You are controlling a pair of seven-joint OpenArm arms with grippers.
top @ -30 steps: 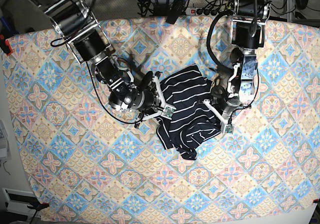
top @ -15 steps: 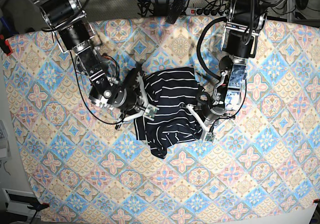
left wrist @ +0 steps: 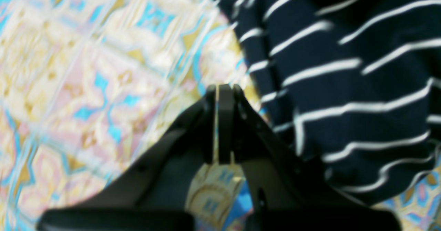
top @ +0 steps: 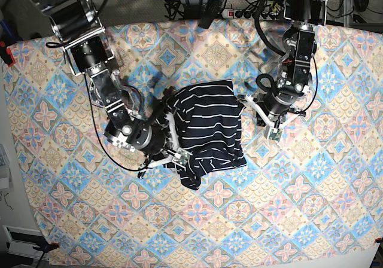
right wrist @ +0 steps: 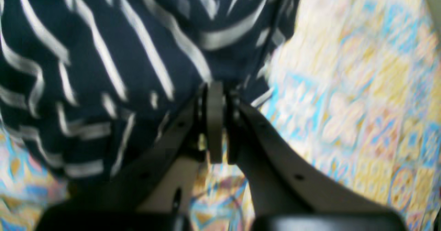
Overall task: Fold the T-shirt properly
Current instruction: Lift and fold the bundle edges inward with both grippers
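Observation:
The dark navy T-shirt (top: 206, 127) with thin white stripes lies bunched in the middle of the patterned cloth. It fills the upper left of the right wrist view (right wrist: 103, 51) and the right side of the left wrist view (left wrist: 344, 69). My right gripper (top: 181, 155) is at the shirt's lower left corner. Its jaws are shut (right wrist: 215, 86) right on the fabric's edge. My left gripper (top: 270, 134) stands to the right of the shirt, shut (left wrist: 222, 88). Only patterned cloth lies under its tips, a little apart from the shirt's edge.
The pastel tile-patterned cloth (top: 287, 208) covers the whole table. Both arms reach in from the far edge, where cables and a power strip (top: 242, 11) lie. A red clamp (top: 7, 54) holds the cloth's left edge.
The shirt was dragged leftward and now lies more compact. My left gripper has drawn back up and to the right, off the shirt. My right gripper has risen and moved to the shirt's lower left corner.

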